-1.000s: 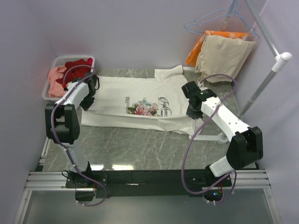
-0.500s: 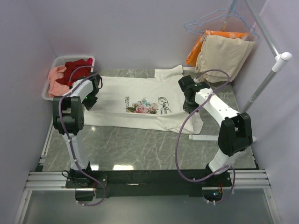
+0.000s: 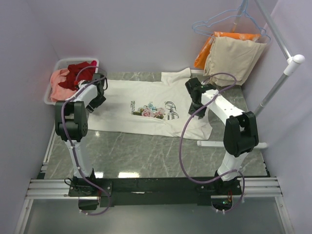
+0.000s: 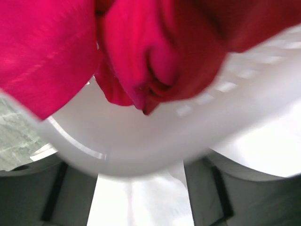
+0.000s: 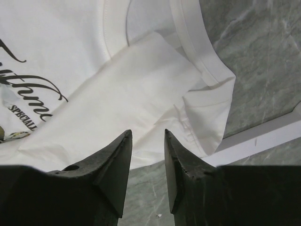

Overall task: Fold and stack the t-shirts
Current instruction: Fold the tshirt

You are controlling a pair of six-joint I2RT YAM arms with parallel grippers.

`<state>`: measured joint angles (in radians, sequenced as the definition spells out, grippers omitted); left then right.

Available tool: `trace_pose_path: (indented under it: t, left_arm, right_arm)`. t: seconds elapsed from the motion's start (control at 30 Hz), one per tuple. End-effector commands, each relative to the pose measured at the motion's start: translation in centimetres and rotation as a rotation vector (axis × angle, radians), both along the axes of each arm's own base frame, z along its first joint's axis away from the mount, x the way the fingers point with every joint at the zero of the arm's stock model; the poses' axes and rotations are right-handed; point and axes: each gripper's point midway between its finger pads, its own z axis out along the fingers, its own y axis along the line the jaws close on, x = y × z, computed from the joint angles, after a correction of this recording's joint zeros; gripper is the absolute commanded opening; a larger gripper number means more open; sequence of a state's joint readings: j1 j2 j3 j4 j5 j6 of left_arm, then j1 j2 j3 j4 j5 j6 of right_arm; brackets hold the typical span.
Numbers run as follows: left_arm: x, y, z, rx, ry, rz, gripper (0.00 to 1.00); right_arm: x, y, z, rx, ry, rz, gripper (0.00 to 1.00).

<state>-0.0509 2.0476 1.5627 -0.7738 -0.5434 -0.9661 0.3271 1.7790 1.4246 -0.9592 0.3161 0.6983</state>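
The white t-shirt [image 3: 141, 97] lies spread flat on the marble table, its rose print [image 3: 151, 111] facing up. My left gripper [image 3: 96, 96] hovers over its left edge, close to the basket. In the left wrist view the left gripper [image 4: 141, 193] is open over white cloth, with the dark red t-shirt [image 4: 155, 56] hanging over the basket rim [image 4: 141, 155] just ahead. My right gripper [image 3: 196, 103] is over the shirt's right end. In the right wrist view the right gripper [image 5: 147, 134] is open and empty above the rumpled sleeve [image 5: 207, 108]. Dark red [image 3: 80, 70] and salmon pink [image 3: 58, 80] t-shirts fill the basket.
The white basket [image 3: 54, 66] stands at the back left corner. A clothes rack pole [image 3: 278, 83] rises at the right with hangers, a bright orange cloth [image 3: 229, 36] and a beige cloth [image 3: 234, 58]. Its white foot [image 3: 234, 144] lies on the table beside the sleeve.
Both grippers, shut before, now stand open and have let go of the white t-shirt. Both arms have drawn their elbows in, and the grippers have shifted slightly toward the back.
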Motion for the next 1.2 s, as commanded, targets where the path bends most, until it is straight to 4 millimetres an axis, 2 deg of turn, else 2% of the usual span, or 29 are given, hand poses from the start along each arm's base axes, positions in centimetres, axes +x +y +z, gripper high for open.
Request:
trace_pose_path:
  t: [0.0,0.13,0.2,0.33,0.5,0.53,0.67,0.77,0.87,1.17]
  left_arm:
    - [3.0,-0.4,6.4,0.02,-0.223,-0.064,0.74]
    - [3.4,-2.2,7.7,0.025,-0.248,-0.136,0.76]
    - [3.1,-3.0,8.2,0.034,-0.24,-0.164,0.76]
    - [2.1,-6.5,7.4,-0.028,-0.195,-0.263,0.76]
    - [1.2,-12.0,5.9,-0.17,-0.169,-0.43,0.75]
    - [0.9,-14.1,5.7,-0.229,-0.161,-0.486,0.74]
    - [0.7,-17.7,5.0,-0.294,-0.135,-0.577,0.73]
    - [0.5,-19.1,4.5,-0.309,-0.114,-0.603,0.73]
    - [0.1,-19.6,3.6,-0.325,-0.083,-0.61,0.73]
    - [-1.1,-19.3,1.4,-0.324,-0.012,-0.604,0.73]
  right_arm:
    - [2.2,0.4,2.6,0.043,-0.146,-0.014,0.41]
    - [1.8,0.3,2.4,0.036,-0.118,0.006,0.41]
    - [0.8,-0.1,1.5,0.014,-0.067,0.005,0.41]
    - [-0.9,-0.3,0.2,0.026,-0.026,0.008,0.41]
    - [-0.8,2.8,-0.1,0.168,-0.028,0.097,0.41]
    - [-0.7,3.2,-0.2,0.176,-0.022,0.112,0.41]
    - [-1.0,5.3,-1.0,0.206,0.024,0.185,0.41]
    - [-1.5,6.4,-1.8,0.225,0.048,0.22,0.41]
    - [-1.8,7.4,-2.3,0.253,0.063,0.243,0.41]
    - [-3.0,9.7,-4.5,0.266,0.103,0.285,0.42]
